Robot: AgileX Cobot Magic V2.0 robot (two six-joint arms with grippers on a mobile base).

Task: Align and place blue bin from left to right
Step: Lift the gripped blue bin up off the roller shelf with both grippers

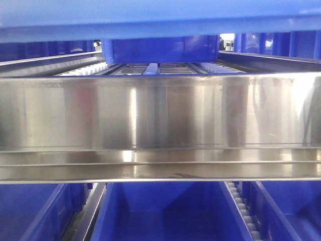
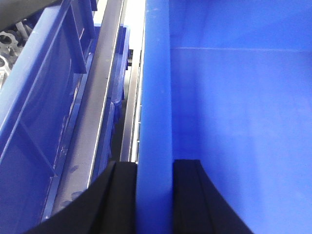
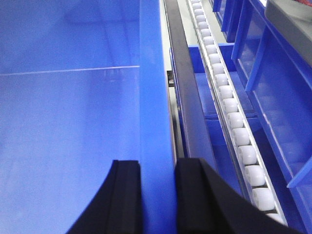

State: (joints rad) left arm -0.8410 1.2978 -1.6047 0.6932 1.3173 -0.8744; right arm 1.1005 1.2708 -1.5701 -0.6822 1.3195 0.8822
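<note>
The blue bin (image 1: pixel 160 22) fills the top of the front view as a wide blue band close to the camera. The left wrist view looks into its smooth inside (image 2: pixel 234 122). My left gripper (image 2: pixel 155 165) is shut on the bin's left wall, with one black finger (image 2: pixel 122 195) outside and the other inside. In the right wrist view the bin's inside (image 3: pixel 68 122) lies to the left. My right gripper (image 3: pixel 157 165) is shut on the right wall in the same way, with one finger (image 3: pixel 195 195) outside it.
A shiny steel shelf beam (image 1: pixel 160 125) crosses the front view just below the bin. Behind it another blue bin (image 1: pixel 160 50) sits on roller lanes. A white roller track (image 3: pixel 234 122) and neighbouring blue bins (image 3: pixel 278 73) (image 2: pixel 39 122) flank the held bin. More bins (image 1: pixel 165 211) stand on the lower shelf.
</note>
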